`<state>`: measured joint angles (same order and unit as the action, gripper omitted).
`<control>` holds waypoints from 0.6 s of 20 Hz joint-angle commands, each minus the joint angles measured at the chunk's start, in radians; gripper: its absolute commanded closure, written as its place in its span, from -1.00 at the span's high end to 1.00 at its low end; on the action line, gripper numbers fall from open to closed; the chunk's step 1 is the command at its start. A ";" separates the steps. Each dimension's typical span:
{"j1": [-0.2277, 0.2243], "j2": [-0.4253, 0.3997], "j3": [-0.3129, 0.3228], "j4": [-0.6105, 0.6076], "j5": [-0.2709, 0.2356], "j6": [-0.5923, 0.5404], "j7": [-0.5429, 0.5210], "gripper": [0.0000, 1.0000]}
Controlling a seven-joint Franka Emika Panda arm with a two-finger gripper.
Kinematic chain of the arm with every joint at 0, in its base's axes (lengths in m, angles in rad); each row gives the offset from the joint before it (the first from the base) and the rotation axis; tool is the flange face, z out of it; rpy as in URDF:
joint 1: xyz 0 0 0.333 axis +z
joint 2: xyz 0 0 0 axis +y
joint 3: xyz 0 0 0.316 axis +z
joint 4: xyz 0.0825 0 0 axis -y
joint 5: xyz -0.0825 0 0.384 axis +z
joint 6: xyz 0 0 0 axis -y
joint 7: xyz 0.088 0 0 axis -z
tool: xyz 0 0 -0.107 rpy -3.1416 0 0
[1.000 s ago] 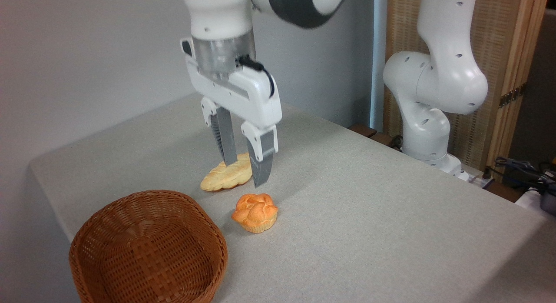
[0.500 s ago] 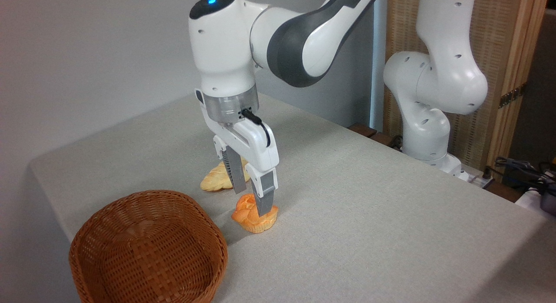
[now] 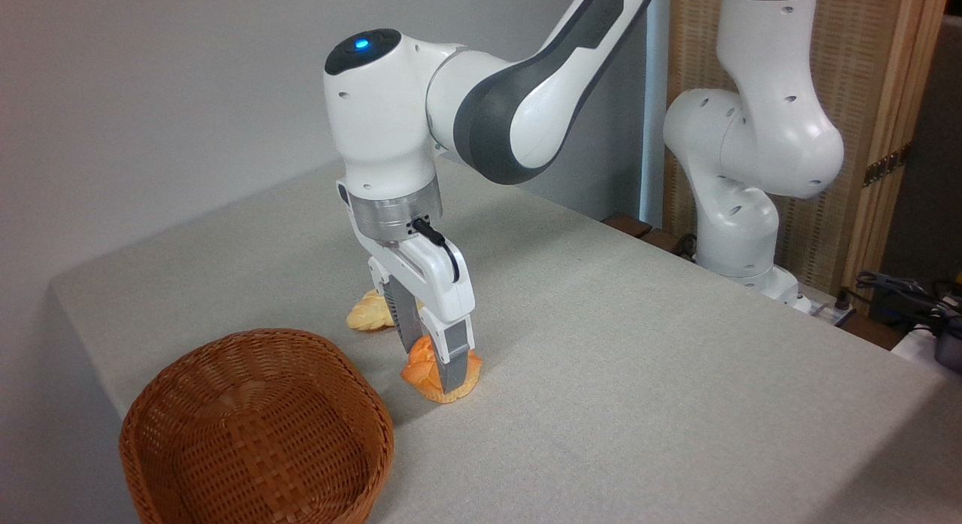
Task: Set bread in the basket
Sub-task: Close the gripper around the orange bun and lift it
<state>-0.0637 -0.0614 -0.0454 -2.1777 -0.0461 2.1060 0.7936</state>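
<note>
The gripper (image 3: pixel 433 358) is low over the table (image 3: pixel 639 358), and its two fingers stand on both sides of the bun (image 3: pixel 422 372). The near finger (image 3: pixel 453 358) covers the front of the bun, and the far finger (image 3: pixel 406 322) goes down behind it. The fingers look to be at the sides of the bun, but from this view I cannot tell if they already press it or only stand around it (the near finger hides the contact). The bun sits on the table with its pale base down, and its orange top shows between the fingers.

The basket (image 3: pixel 255 426) stands at the front left corner of the table, near the bun but apart from it, and nothing lies in it. Behind the gripper lies the loaf (image 3: pixel 367 313), pale yellow, and the far finger hides a part of it. The loaf is just beside the bun, on the far side.

The arm (image 3: pixel 518 95) comes in from the upper right, and a blue light (image 3: pixel 362 43) shines on the wrist.
</note>
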 commanded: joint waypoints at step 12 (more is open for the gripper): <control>0.007 -0.044 -0.010 0.004 -0.011 -0.012 0.006 -0.12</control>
<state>-0.0647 -0.0632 -0.0542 -2.1788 -0.0461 2.1071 0.7936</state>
